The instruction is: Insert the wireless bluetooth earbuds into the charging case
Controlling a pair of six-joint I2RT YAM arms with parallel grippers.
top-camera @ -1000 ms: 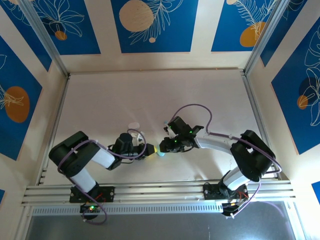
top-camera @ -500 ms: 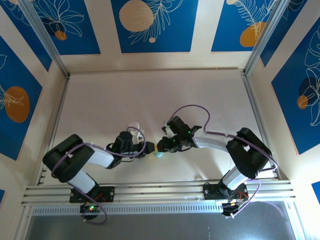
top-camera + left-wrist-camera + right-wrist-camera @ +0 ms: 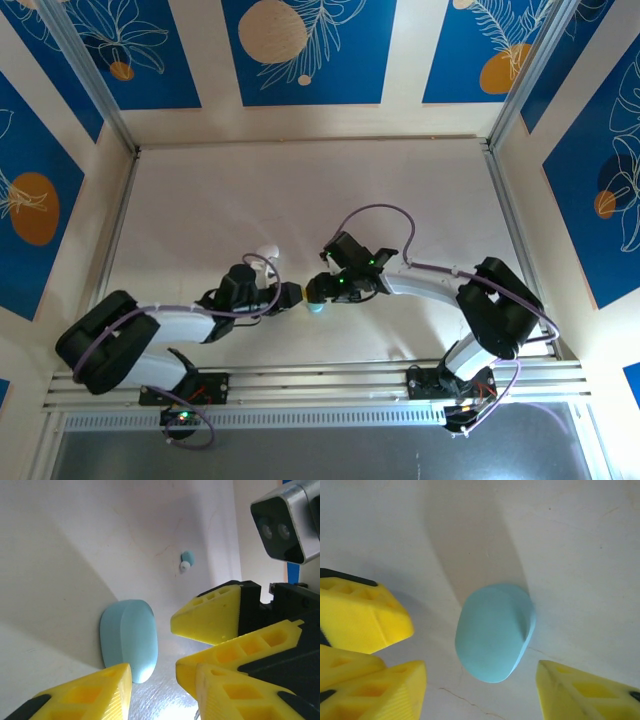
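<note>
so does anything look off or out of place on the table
One pale blue plastic earbud lies loose on the white table, apart from the pale blue oval charging case, which looks shut. That is odd, since the bud belongs inside it.

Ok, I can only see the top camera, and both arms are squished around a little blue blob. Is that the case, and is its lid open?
Observer: Yes, it's the pale blue oval plastic charging case, and in the right wrist view its lid looks shut.
Operator: Is somebody grabbing it?
Observer: No. The right tool is open, one finger on each side of the case with gaps showing.
Operator: Where's a bud then?
Observer: The left wrist view shows one tiny pale blue earbud with a small white part, lying on the white tabletop, apart from the case.
</note>
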